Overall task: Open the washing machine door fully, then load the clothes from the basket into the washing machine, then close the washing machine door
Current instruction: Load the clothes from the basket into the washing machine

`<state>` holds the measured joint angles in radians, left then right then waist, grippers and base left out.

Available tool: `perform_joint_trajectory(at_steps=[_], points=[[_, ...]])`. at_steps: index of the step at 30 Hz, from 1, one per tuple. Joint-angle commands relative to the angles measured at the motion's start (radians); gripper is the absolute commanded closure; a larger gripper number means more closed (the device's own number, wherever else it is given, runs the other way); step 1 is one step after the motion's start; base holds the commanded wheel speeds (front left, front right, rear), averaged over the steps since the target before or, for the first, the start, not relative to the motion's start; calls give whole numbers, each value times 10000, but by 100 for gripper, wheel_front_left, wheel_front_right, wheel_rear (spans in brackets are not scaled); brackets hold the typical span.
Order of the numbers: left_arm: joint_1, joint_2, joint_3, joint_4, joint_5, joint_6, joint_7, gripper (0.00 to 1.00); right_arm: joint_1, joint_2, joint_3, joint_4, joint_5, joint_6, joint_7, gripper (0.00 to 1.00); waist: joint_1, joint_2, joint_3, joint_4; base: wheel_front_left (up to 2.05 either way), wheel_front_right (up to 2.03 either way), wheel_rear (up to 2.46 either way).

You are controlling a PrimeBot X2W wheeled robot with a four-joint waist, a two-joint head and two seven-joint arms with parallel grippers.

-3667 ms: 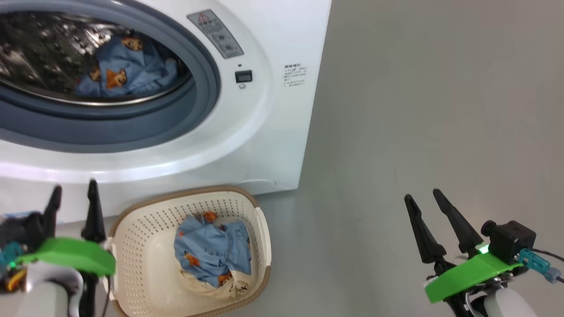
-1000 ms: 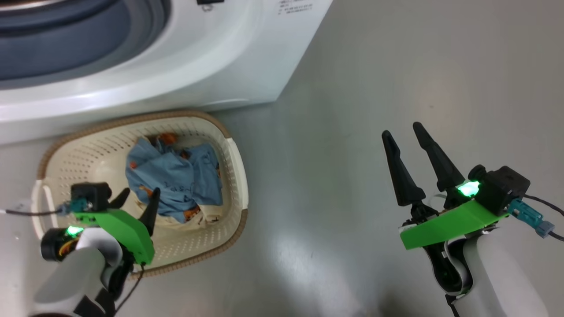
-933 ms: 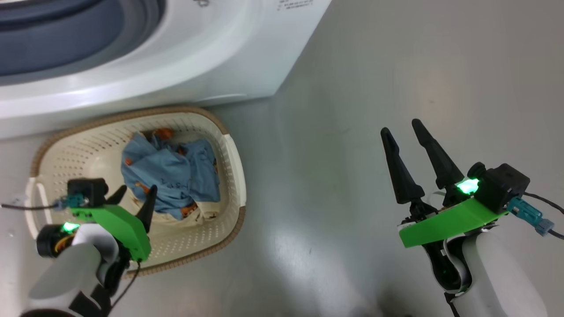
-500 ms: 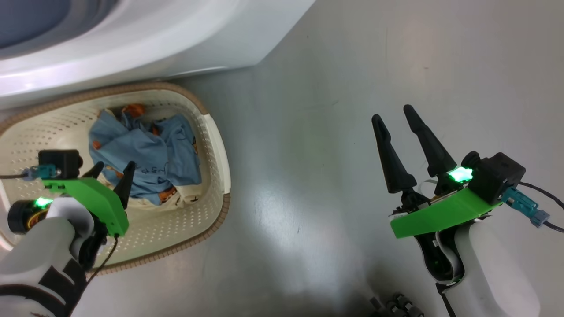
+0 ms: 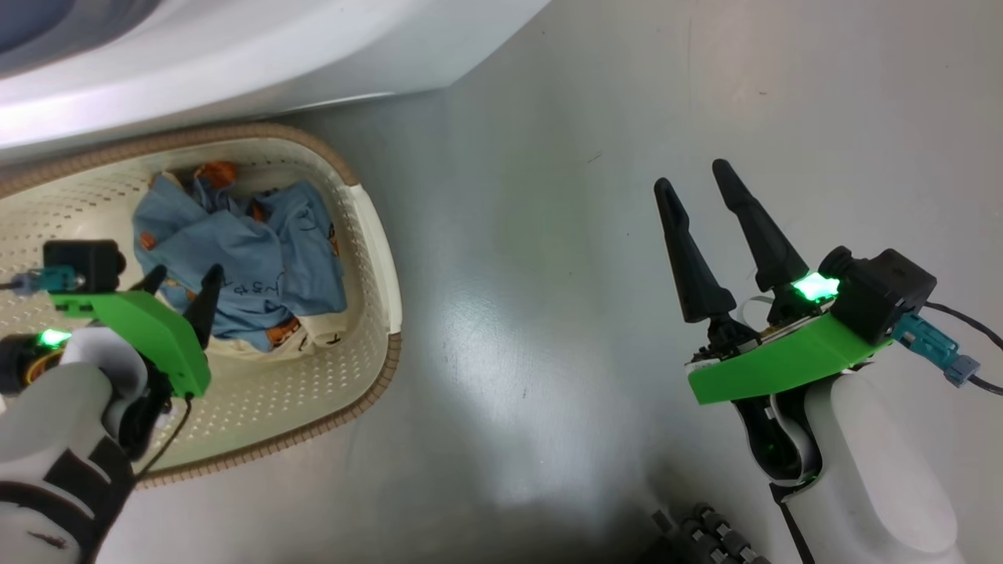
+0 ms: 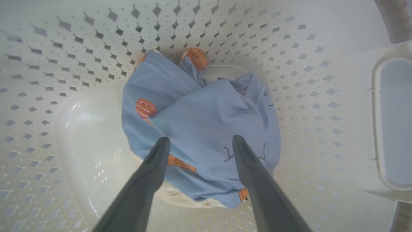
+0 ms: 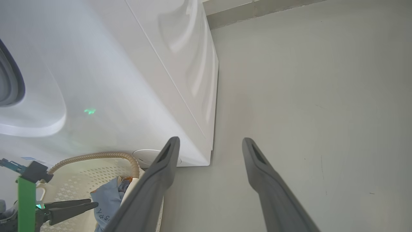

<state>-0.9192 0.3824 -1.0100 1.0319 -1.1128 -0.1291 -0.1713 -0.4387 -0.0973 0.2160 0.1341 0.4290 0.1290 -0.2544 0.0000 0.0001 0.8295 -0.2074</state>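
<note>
Left jaws: open. My two dark fingers (image 6: 146,183) point down inside the basket (image 5: 302,392), their tips spread over the heap of clothes (image 6: 206,119) at its middle. I cannot tell whether the tips touch the fabric. Nothing is gripped.

Clothes: a crumpled light blue garment with orange prints lies on the basket's floor, off its perforated walls on most sides. A cream-coloured piece (image 5: 312,341) shows beneath the blue one at the edge of the heap nearer me.

Basket: cream-white, with a brown woven-look rim (image 5: 376,388) and a white side handle (image 6: 391,122) on the side toward my right arm. It stands on the grey floor (image 5: 548,258).

Washing machine (image 5: 258,55): just beyond the basket, its white front stopping short of the basket's far rim. A sliver of grey-blue gasket (image 7: 9,80) is visible. The drum opening lies out of frame.

Right jaws: open and empty. Those fingers (image 5: 689,266) hang above bare floor well apart from the basket, on its handle side, pointing toward the machine's near corner (image 7: 209,151).
</note>
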Motion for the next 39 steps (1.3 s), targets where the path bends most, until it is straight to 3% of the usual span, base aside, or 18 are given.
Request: perform_joint_trajectory(at_steps=[1, 33, 34, 35, 36, 39], points=[[-102, 437, 74, 15, -192, -15, -69, 0, 159, 68, 224, -253, -128, 17, -74, 0, 0, -1, 40, -25, 0, 0, 0], [-1094, 1024, -1843, -175, -2050, -15, 379, 1, -42, 70, 323, -414, -172, 17, -74, 0, 0, -1, 649, -276, 0, 0, 0], [-1100, 1037, -1888, -199, -2101, -15, 408, 45, -43, 73, 330, -412, -175, 17, -74, 0, 0, -1, 649, -283, 0, 0, 0], [-1110, 1050, -1930, -221, -2145, -15, 424, 69, -47, 73, 338, -409, -178, 17, -74, 0, 0, -1, 652, -286, 0, 0, 0], [-1126, 1061, -1970, -240, -2185, -15, 434, 100, -55, 70, 338, -407, -179, 17, -74, 0, 0, -1, 659, -286, 0, 0, 0], [-1157, 1072, -2030, -288, -2281, -15, 436, 100, -71, 63, 325, -410, -183, 17, -74, 0, 0, -1, 662, -280, 0, 0, 0]])
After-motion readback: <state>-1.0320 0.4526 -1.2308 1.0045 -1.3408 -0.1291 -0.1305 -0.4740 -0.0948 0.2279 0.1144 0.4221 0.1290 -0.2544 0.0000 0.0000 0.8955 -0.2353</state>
